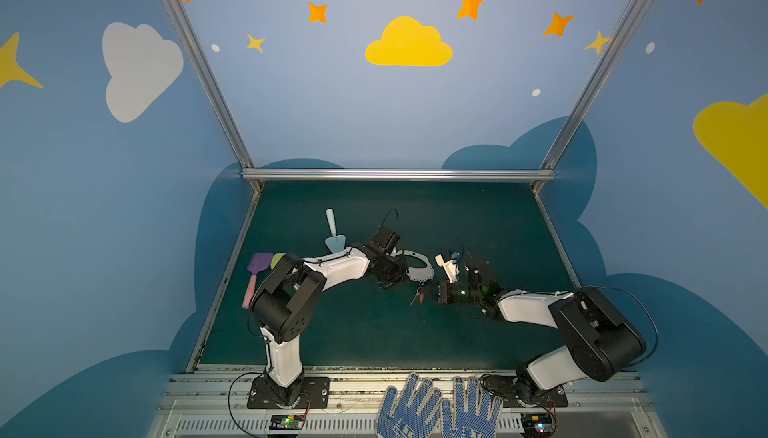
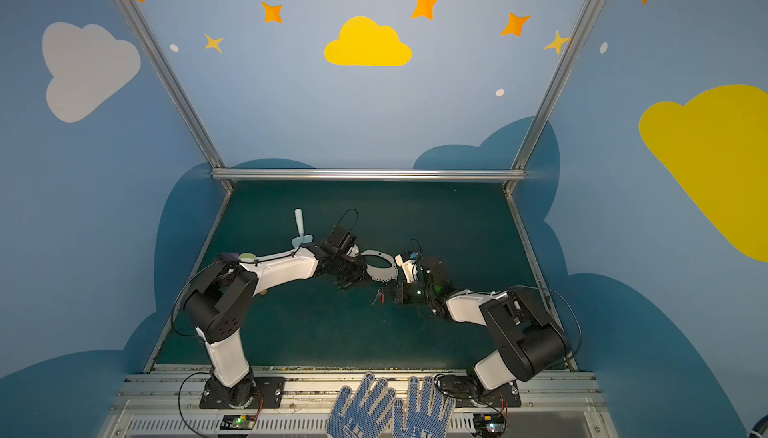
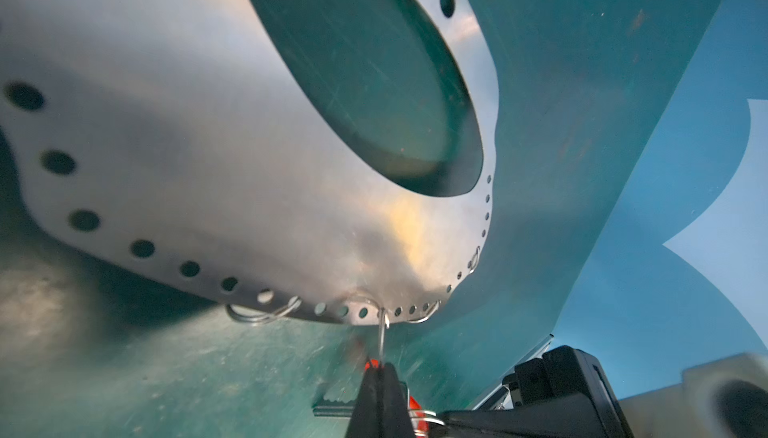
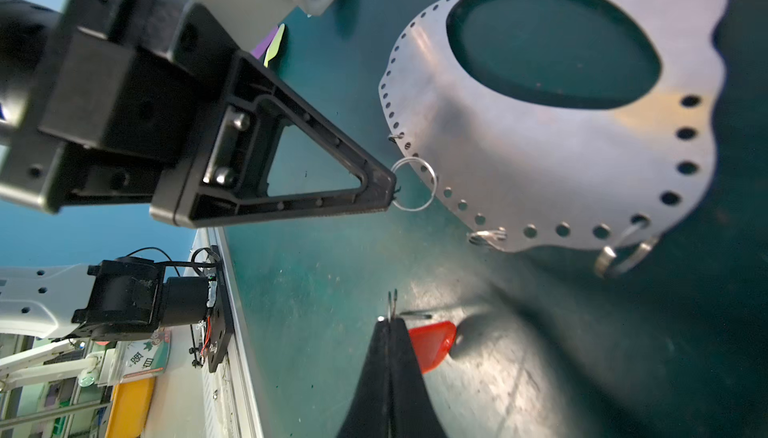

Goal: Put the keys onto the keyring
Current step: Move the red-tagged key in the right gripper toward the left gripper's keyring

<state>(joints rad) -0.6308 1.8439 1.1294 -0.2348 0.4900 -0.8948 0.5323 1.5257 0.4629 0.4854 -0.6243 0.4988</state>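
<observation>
Two end effectors are pinched shut near the middle of the table [image 1: 374,332]. The left end effector [image 4: 390,196] nips a small wire ring [image 4: 414,184]. That ring hangs from a hole in the edge of the keyring [image 4: 540,157], a flat grey plate with a big hole in it. The right end effector [image 4: 388,326] is just beside it. Its fingers are tight on the key [image 4: 432,344] with the red head. The key is close to the keyring but apart from it. More little rings hang on the plate's edge. Farther left lie a blue toy shovel [image 1: 333,234] and a purple one [image 1: 258,267]. Two blue gloves [image 1: 436,411] lie at the front, off the table.
</observation>
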